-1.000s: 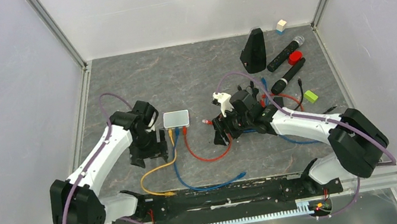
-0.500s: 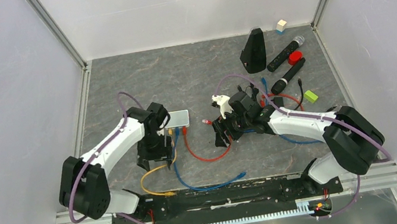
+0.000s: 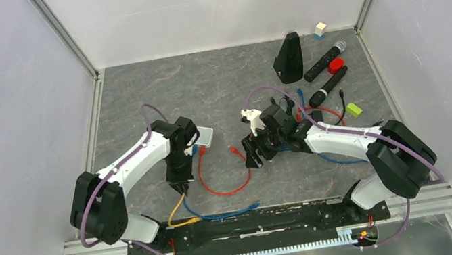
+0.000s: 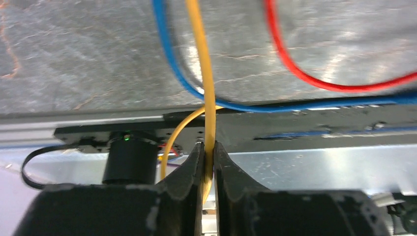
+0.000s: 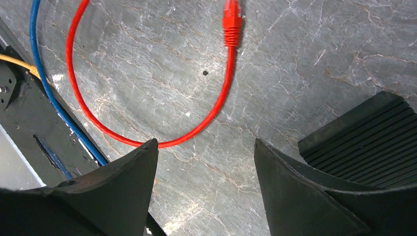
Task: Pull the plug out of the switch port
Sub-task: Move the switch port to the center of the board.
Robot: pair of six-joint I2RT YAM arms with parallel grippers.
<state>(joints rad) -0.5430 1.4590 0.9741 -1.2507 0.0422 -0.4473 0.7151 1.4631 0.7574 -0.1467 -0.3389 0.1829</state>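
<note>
The white switch lies tilted on the grey table, half covered by my left wrist. Red and blue plugs show at its front; the yellow cable's plug there is hidden behind the arm. My left gripper is shut on the yellow cable, pinched between both fingers a little way from the switch. The blue cable and red cable run beside it. My right gripper stands open over bare table, near the red cable's loose plug.
A black wedge, two microphones, a red disc, a green block and a small cube sit at the back right. The black base rail runs along the near edge, with loose yellow and blue cable ends by it.
My left gripper has swung in over the cables and closed on the yellow one. The switch has turned and the cable loops have slid left. The right arm has barely moved.
</note>
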